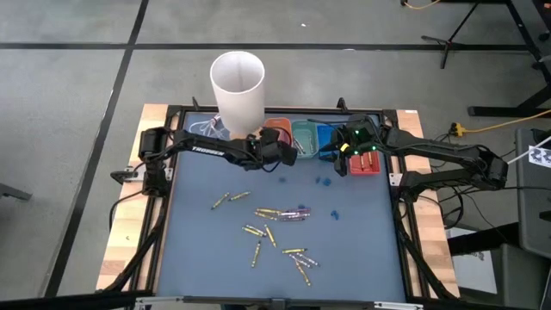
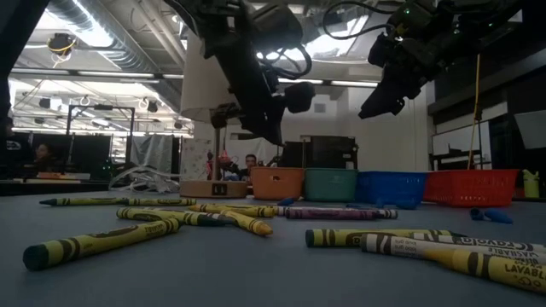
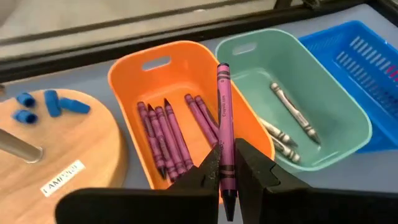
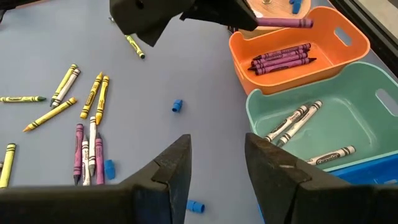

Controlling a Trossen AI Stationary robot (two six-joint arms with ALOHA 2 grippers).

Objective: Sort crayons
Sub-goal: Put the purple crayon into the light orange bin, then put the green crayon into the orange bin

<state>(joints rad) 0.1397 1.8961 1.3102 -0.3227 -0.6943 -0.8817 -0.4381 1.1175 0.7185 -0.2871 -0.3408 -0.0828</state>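
Glossy plastic orange bin (image 3: 130,68); wooden disc (image 3: 68,149)

Yellow, purple and pale crayons (image 1: 274,226) scattered flat mid-table, one purple crayon (image 3: 224,134) held roughly level above the orange tray (image 3: 126,73).

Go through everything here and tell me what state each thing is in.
Left gripper: shut on a purple crayon, above the orange tray.
Right gripper: open, empty.
Orange tray: holds purple crayons.
Green tray: holds pale crayons.
Loose crayons: lying on the table.
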